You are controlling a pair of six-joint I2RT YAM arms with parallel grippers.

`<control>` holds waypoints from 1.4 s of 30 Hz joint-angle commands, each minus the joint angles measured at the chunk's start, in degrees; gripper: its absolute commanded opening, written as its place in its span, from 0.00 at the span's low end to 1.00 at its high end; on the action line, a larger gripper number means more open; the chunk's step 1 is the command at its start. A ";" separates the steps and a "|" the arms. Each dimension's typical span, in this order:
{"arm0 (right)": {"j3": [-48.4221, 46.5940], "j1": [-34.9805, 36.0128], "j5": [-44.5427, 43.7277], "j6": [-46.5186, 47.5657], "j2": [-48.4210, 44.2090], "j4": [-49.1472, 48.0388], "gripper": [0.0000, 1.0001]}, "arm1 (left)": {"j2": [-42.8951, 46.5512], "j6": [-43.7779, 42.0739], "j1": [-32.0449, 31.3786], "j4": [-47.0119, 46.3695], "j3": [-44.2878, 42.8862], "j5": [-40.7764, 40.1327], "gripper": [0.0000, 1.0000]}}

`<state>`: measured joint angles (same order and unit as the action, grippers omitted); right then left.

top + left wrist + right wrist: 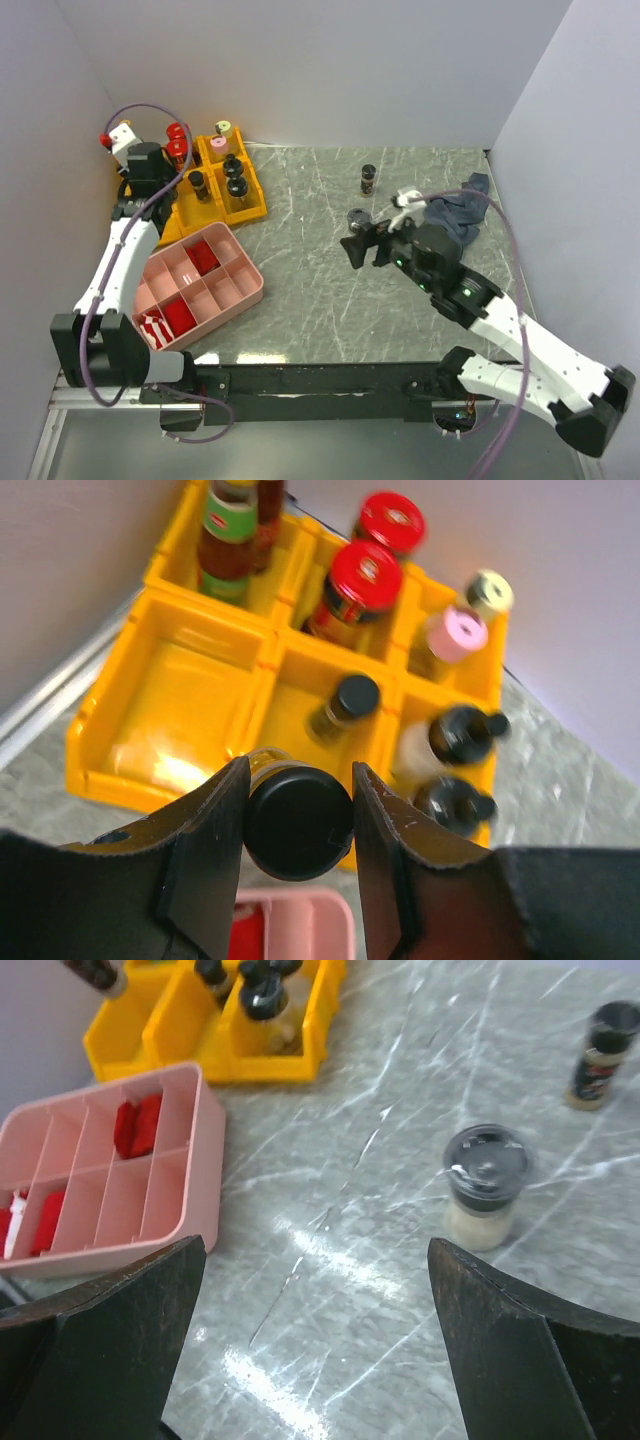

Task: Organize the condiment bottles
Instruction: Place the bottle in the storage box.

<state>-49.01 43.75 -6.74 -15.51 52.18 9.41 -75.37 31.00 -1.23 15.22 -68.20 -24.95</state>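
Black-capped jar [298,825] pinched in left hand [300,780] by yellow bin [180,700], likely bound for a free slot; right hand [315,1260] wide, facing pale shaker [485,1185] on table [330,1160].

Two red-lidded jars [390,520] [365,575]; one pink-capped bottle [455,635]; one pink tray [208,1170].

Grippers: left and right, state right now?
Left gripper: closed on a black-capped jar.
Right gripper: open, holding nothing.
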 commanded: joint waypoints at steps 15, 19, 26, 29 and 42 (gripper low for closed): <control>6.21 -0.06 -9.52 -1.72 -13.95 -6.16 1.00 | -17.70 -2.62 5.28 -7.84 -10.81 5.70 0.01; 6.30 -0.06 -9.96 -1.72 -14.13 -6.16 1.00 | -19.98 -2.53 5.45 -8.54 -12.12 6.14 0.01; 6.65 0.02 -10.13 -1.54 -14.13 -6.51 1.00 | -24.99 -2.26 5.80 -8.63 -14.32 6.32 0.01; 6.65 0.02 -10.22 -1.54 -13.95 -6.42 1.00 | -26.31 -1.65 6.33 -10.21 -13.54 7.10 0.01; 6.91 0.02 -11.01 -1.28 -13.86 -6.69 1.00 | -31.50 -0.07 7.65 -13.82 -12.74 9.22 0.01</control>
<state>-42.59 43.75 -16.49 -16.88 38.50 5.13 -106.32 30.72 5.93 5.19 -80.27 -16.21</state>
